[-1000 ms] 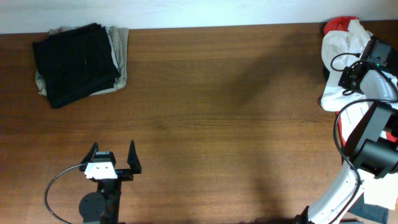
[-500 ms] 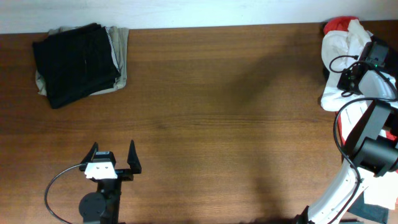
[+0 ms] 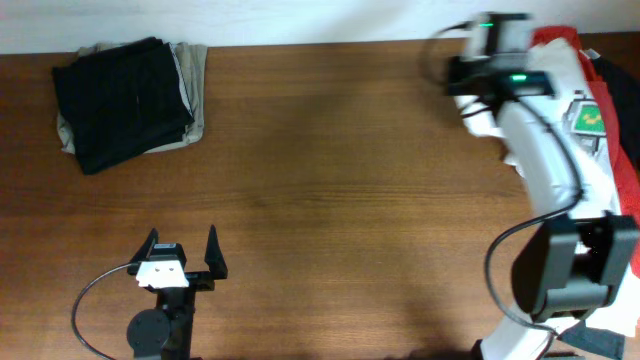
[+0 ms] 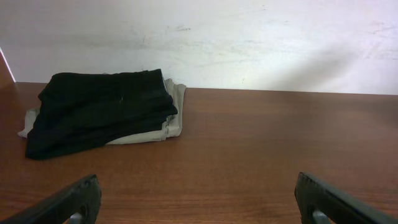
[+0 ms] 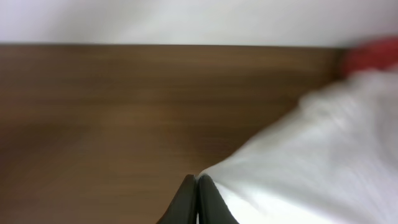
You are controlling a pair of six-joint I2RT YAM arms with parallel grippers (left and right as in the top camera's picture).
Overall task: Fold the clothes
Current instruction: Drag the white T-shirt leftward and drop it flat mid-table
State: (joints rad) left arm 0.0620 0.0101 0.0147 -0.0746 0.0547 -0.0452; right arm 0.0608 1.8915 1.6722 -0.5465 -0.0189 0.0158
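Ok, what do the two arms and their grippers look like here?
The left gripper has two black fingers on a white block, above a round black base with a thin looping cable. The right arm is white with black joints, green lights and a black cable; the right gripper has slim black fingers.

I see a folded black garment (image 3: 118,100) stacked on a folded khaki garment (image 3: 192,85) at the far left corner of the wooden table (image 3: 330,190). A red shirt (image 3: 553,38) lies far right.
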